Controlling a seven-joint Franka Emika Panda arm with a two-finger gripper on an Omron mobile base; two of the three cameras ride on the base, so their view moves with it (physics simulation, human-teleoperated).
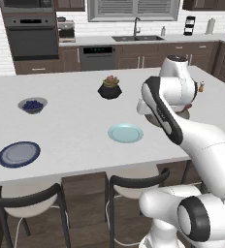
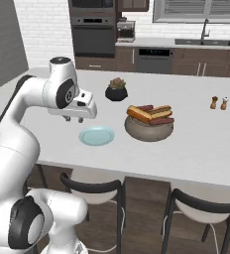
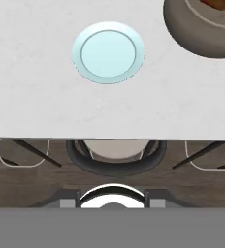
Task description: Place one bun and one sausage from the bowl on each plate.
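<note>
Gripper (image 2: pixel 74 119) hangs over the counter (image 1: pixel 71 126) near its front edge, fingers pointing down, nothing between them; jaws look partly apart but can't tell for sure.

Bowl (image 2: pixel 149 128) sits toward the front-right part of the counter, w/ buns (image 2: pixel 143 114) and sausages (image 2: pixel 160 120) piled in it, sticking above the rim. In hand view the bowl is at the top right corner, cut off by the frame.

Teal plate (image 2: pixel 96 135) lies flat, bare, just left of the bowl, close to the front edge. Gripper is above and a bit left of it in right base view. Blue-rimmed plate (image 1: pixel 19 154) is far left, near the front-left corner, also bare.

Small bowl of berries (image 1: pixel 32 104) sits behind the blue-rimmed plate. Plant pot (image 1: pixel 110 89) is mid-counter toward the back. Salt & pepper shakers (image 2: pixel 219 103) stand at the right side. Stools (image 2: pixel 94 191) are tucked under the front edge.
</note>
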